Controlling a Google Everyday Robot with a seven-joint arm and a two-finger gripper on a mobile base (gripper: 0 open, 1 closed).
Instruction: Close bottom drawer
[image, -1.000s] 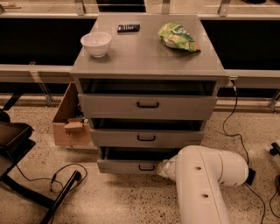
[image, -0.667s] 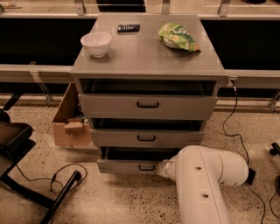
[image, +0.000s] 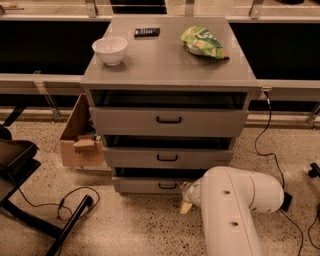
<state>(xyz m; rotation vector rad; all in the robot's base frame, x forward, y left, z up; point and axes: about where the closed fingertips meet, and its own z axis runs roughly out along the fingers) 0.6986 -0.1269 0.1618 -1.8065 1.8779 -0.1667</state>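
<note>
The bottom drawer (image: 145, 185) is the lowest of three grey drawers in a grey cabinet (image: 167, 65). Its plain front with a small black handle (image: 167, 186) stands slightly out from the cabinet body, with a dark gap above it. My gripper (image: 187, 196) is at the end of the white arm, right against the drawer front's right part, just right of the handle. The arm's bulky white housing (image: 235, 205) hides most of the gripper and the drawer's right end.
The two upper drawers (image: 169, 121) also stand slightly out. On the cabinet top are a white bowl (image: 110, 49), a black remote (image: 147, 32) and a green chip bag (image: 202, 42). An open cardboard box (image: 80, 135) stands left of the cabinet. Cables and a black chair base lie on the floor.
</note>
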